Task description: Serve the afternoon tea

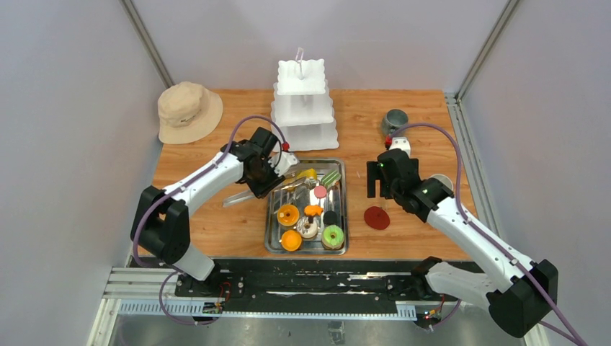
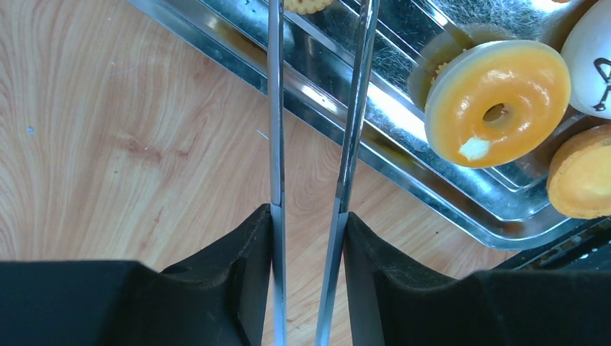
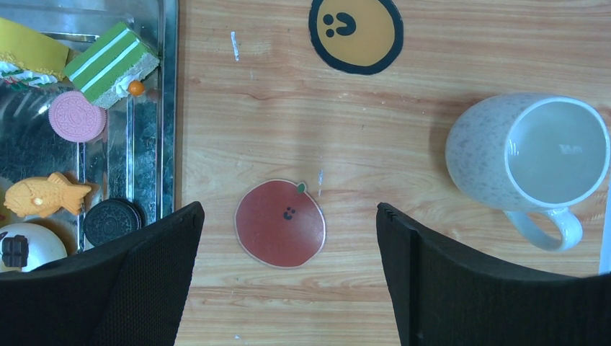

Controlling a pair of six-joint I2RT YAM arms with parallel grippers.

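Several toy pastries lie in the steel tray [image 1: 271,216]: an orange donut [image 2: 497,101], a green donut [image 1: 332,235], a green layer cake [image 3: 112,63], a pink cookie [image 3: 77,116] and an orange fish [image 3: 45,196]. My left gripper [image 2: 308,210] is part open around steel tongs [image 2: 276,108], whose blades reach over the tray's left rim; their tips are out of view. My right gripper [image 3: 288,207] hangs open over a red coaster [image 3: 280,223], nothing between its fingers. The white mug [image 3: 547,155] stands to its right. The grey mug [image 1: 394,121] stands at the back right.
A white tiered stand [image 1: 304,108] rises behind the tray. A beige bucket hat [image 1: 189,110] lies at the back left. A yellow smiley coaster [image 3: 355,30] lies beyond the red one.
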